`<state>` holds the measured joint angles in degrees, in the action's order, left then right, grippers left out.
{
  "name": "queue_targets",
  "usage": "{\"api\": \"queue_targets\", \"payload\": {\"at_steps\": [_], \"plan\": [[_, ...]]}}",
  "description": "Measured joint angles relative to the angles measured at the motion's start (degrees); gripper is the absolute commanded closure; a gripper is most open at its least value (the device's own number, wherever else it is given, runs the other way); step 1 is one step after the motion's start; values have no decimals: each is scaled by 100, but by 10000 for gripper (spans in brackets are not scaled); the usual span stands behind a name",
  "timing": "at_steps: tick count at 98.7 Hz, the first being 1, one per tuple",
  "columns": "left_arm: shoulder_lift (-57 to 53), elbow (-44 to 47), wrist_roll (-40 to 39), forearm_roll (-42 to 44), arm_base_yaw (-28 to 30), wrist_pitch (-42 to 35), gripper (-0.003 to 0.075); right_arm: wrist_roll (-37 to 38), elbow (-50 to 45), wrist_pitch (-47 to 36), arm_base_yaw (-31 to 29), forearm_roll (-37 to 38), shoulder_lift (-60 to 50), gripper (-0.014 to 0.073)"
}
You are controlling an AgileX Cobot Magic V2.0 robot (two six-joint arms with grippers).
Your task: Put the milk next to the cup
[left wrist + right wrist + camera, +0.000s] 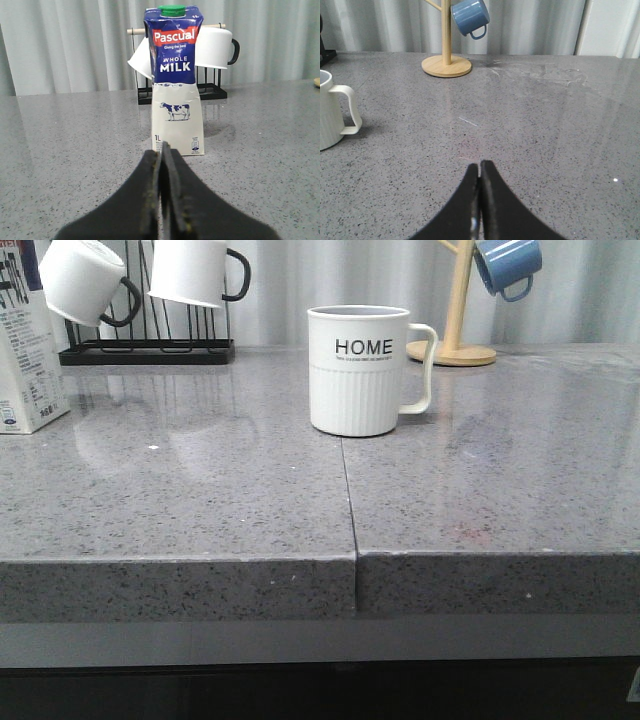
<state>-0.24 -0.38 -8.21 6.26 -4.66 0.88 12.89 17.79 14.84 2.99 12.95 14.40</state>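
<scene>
The milk (173,80), a tall white carton with a dark blue "WHOLE MILK" top and a cow picture, stands upright on the grey counter; the front view catches only its edge (25,360) at the far left. The cup (358,370), a white ribbed mug lettered "HOME" with its handle to the right, stands mid-counter, and its handle side (335,112) shows in the right wrist view. My left gripper (161,152) is shut and empty, a short way in front of the milk. My right gripper (480,167) is shut and empty over bare counter, right of the cup. Neither gripper appears in the front view.
A black rack (145,350) with two white black-handled mugs (85,280) stands at the back left, behind the milk. A wooden mug tree (455,310) holding a blue mug (508,265) stands at the back right. A seam (348,490) runs down the counter.
</scene>
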Motion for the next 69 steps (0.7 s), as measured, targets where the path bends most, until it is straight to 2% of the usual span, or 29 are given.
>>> {"api": "queue_targets", "payload": {"at_steps": [53, 69], "plan": [[0, 0, 0, 0, 0, 0, 741, 0, 0, 0, 0, 0, 0, 662], [0, 0, 0, 0, 0, -205, 741, 0, 0, 0, 0, 0, 0, 662]]}}
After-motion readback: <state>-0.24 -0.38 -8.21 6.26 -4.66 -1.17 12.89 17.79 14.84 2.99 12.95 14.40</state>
